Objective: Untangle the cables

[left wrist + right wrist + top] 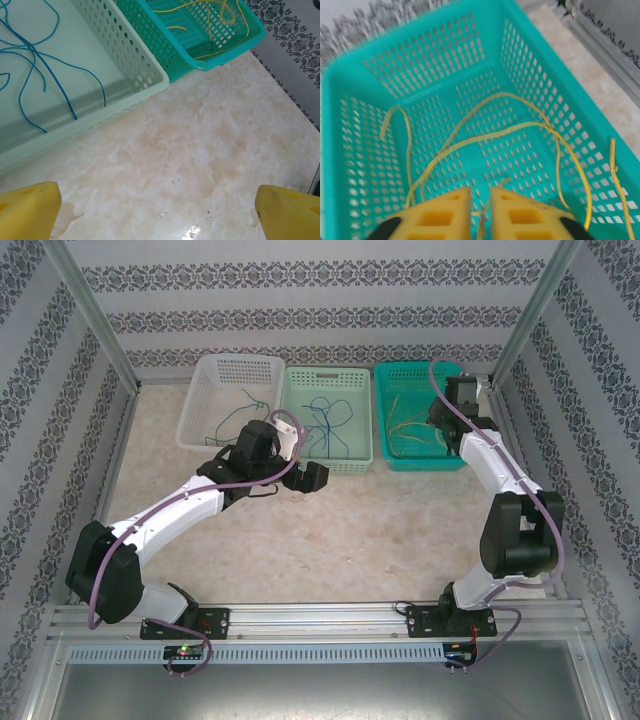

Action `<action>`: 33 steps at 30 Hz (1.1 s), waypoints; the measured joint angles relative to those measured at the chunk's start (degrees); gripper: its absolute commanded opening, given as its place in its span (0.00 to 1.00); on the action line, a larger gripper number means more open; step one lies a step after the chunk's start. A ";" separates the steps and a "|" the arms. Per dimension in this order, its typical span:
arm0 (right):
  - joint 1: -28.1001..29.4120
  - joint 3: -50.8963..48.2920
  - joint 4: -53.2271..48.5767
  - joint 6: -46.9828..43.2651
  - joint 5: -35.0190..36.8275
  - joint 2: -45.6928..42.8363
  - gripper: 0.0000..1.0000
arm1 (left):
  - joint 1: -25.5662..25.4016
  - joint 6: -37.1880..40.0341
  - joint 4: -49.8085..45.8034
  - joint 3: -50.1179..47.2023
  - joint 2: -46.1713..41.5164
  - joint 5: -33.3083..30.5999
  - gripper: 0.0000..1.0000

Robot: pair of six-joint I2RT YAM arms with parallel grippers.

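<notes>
Since each colour apparently has its own bin, the thin dark green cable [240, 412] lies in the white perforated plastic basket [195, 405]. The left pincer [310, 478] hangs wide open over the pale marbled worktop [200, 140], beside the mint-green plastic basket [145, 65] of curly blue cables [35, 60]. Over the teal plastic basket [420, 55], the right pincer [480, 195] stands narrowly parted, one strand of the looping yellow cables [495, 132] loose in its slit.

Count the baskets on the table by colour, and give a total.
white basket: 1
pale green basket: 1
teal basket: 1
Total: 3
</notes>
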 measured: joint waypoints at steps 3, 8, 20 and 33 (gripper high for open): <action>-0.24 2.08 -4.61 -0.90 -2.49 3.04 0.54 | 0.00 0.00 0.00 0.00 0.02 0.02 1.00; -0.24 4.81 -10.78 -2.89 -4.52 5.66 0.69 | 0.00 0.04 -0.57 0.00 0.02 0.02 1.00; 1.92 -7.45 -3.58 -7.93 -7.19 -11.69 0.98 | 0.00 0.22 -0.90 -0.68 0.04 -3.50 1.00; 11.08 -44.13 33.29 -18.29 4.57 -22.03 0.98 | 8.72 2.71 -0.09 -16.15 -14.71 -32.46 0.99</action>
